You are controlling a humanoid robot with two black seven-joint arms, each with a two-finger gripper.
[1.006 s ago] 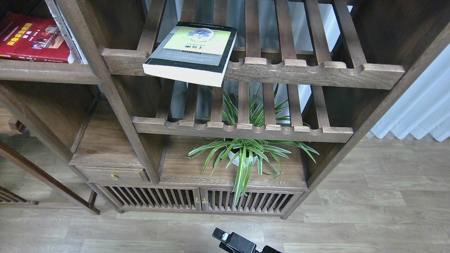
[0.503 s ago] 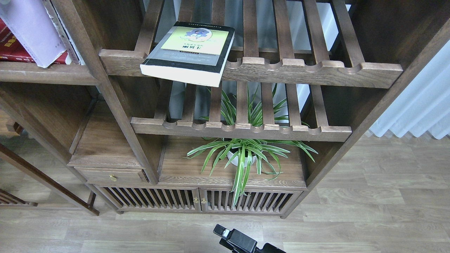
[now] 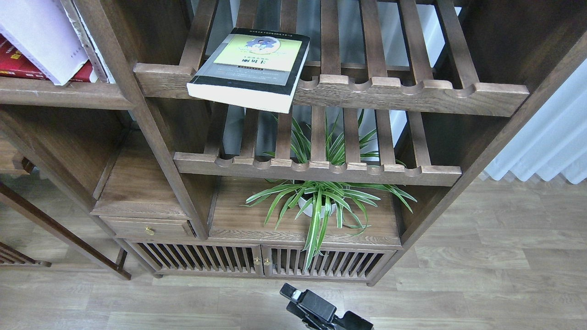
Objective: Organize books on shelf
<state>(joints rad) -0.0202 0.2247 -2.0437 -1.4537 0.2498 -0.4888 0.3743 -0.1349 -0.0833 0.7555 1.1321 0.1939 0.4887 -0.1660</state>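
The thick black-grey book (image 3: pixel 250 68) with a yellow-green panel lies flat on the upper slatted rack, its near corner overhanging the front rail. At the top left a white book (image 3: pixel 41 39) leans tilted over the red book (image 3: pixel 18 64), which lies on the dark-brown shelf (image 3: pixel 59 94) and is mostly covered. What holds the white book is out of view. A black gripper (image 3: pixel 298 298), probably my right one, pokes in at the bottom edge, far below the books; its fingers cannot be told apart. My left gripper is not in view.
A lower slatted rack (image 3: pixel 316 172) sits under the upper one. A potted spider plant (image 3: pixel 316 204) stands on the board below. A small drawer (image 3: pixel 146 227) and slatted cabinet doors (image 3: pixel 261 261) lie beneath. White curtains (image 3: pixel 550 137) hang at right over wooden floor.
The white book has come in at the top left and now covers most of the red book. The black gripper at the bottom has risen slightly. The black-grey book has not moved.
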